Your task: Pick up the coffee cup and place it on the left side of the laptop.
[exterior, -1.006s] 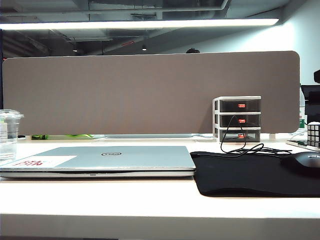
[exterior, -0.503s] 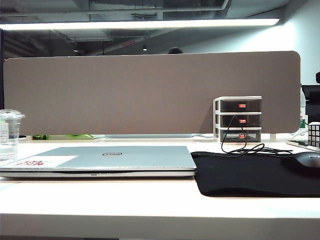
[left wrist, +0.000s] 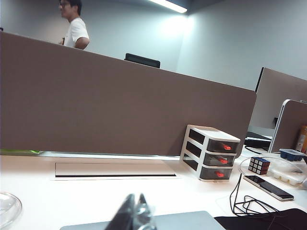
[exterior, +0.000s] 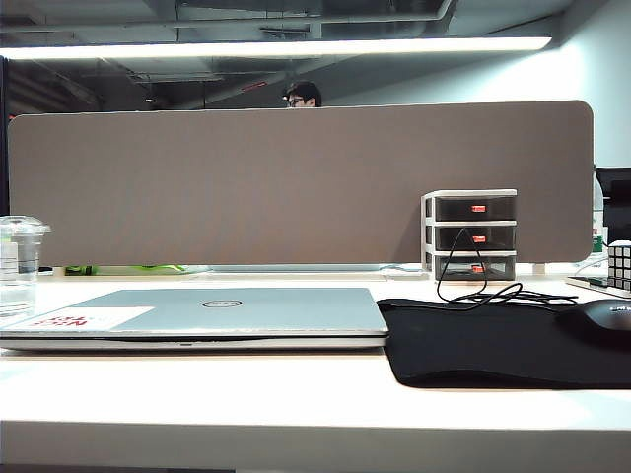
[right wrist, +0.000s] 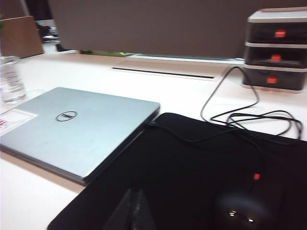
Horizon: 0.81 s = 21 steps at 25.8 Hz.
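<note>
At the desk's [exterior: 296,394] left edge, the coffee cup [exterior: 20,264] is stood beside the laptop [exterior: 197,315]. Left pincer [left wrist: 135,213] is closed, empty, above the laptop. Right pincer [right wrist: 135,211] is seen closed above the mouse mat [right wrist: 192,177].

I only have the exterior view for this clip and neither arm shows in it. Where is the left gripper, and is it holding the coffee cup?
Observer: No. The left gripper is shut on nothing, above the laptop's back edge.
Operator: And the right gripper?
Observer: The right gripper is shut too, over the black mouse mat.
Operator: Is the cup standing free?
Observer: Yes, the coffee cup stands upright on the table, left of the laptop.
</note>
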Each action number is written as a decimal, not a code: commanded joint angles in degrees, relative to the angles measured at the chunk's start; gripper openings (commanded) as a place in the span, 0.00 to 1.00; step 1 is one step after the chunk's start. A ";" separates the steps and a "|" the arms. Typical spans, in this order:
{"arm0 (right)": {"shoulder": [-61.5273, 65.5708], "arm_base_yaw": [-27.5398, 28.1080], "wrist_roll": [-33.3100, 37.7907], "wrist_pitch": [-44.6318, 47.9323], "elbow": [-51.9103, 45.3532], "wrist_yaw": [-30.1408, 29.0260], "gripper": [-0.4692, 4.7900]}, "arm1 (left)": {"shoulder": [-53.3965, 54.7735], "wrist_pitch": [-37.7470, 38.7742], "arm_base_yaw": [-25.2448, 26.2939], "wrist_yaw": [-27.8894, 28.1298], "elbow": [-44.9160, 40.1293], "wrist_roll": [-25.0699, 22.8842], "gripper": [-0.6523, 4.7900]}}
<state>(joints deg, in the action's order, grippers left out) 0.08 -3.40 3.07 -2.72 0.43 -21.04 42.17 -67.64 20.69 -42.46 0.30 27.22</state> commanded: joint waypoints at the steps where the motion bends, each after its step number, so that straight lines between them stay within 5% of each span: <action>1: -0.11 0.04 -0.11 1.07 -0.26 2.12 0.09 | -5.68 5.55 0.15 0.52 0.11 -0.57 0.11; 5: -0.11 0.02 -0.52 1.22 -0.26 6.16 0.09 | -21.75 28.48 0.13 4.39 0.15 -4.74 0.11; 12: -0.11 0.02 -2.05 1.25 -0.26 11.74 0.09 | -40.92 54.29 0.13 9.79 0.15 -13.57 0.11; 16: -0.13 0.02 -2.27 1.38 -0.28 15.15 0.09 | -41.64 57.48 -0.28 10.43 0.20 -17.27 0.11; 21: -0.11 0.04 -4.48 1.73 -0.28 17.51 0.09 | -42.05 58.84 -3.30 19.41 0.17 -21.46 0.11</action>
<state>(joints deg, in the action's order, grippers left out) 0.08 -3.36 -0.49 -1.96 0.43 -4.23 0.12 -8.97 18.13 -25.76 0.40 7.20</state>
